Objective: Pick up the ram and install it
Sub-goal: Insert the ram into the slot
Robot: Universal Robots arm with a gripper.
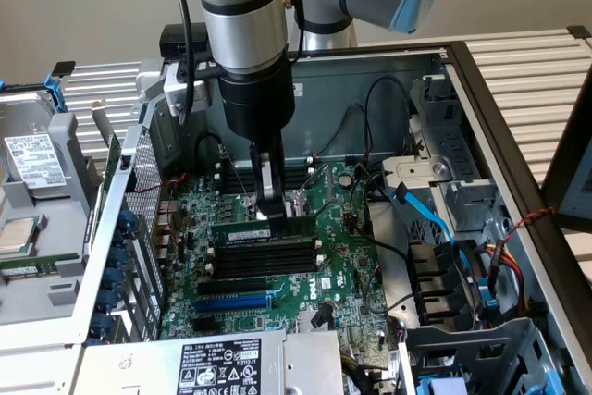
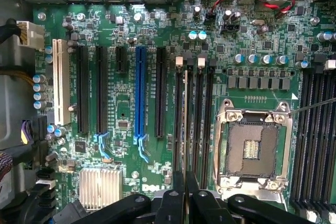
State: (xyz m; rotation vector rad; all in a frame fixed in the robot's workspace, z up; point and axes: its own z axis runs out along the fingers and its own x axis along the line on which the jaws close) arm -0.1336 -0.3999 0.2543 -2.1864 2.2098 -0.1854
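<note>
The ram (image 1: 242,229) is a thin green stick with a white label. It is held on edge just above a bank of black memory slots (image 1: 264,263) on the motherboard inside the open computer case. My gripper (image 1: 270,213) reaches straight down from above, its dark fingers shut on the ram's upper edge near the middle. In the wrist view the ram (image 2: 185,129) appears edge-on as a thin line running away from my gripper (image 2: 185,184), beside the empty black slots (image 2: 202,129). The ram is not yet pressed into its slot.
A blue expansion slot (image 1: 231,303) lies in front of the memory slots. The open CPU socket (image 2: 254,148) sits beside them. Blue cables (image 1: 430,219) and drive bays crowd the exterior view's right. The power supply (image 1: 217,365) is in front, and a hard drive (image 1: 32,159) lies outside the case.
</note>
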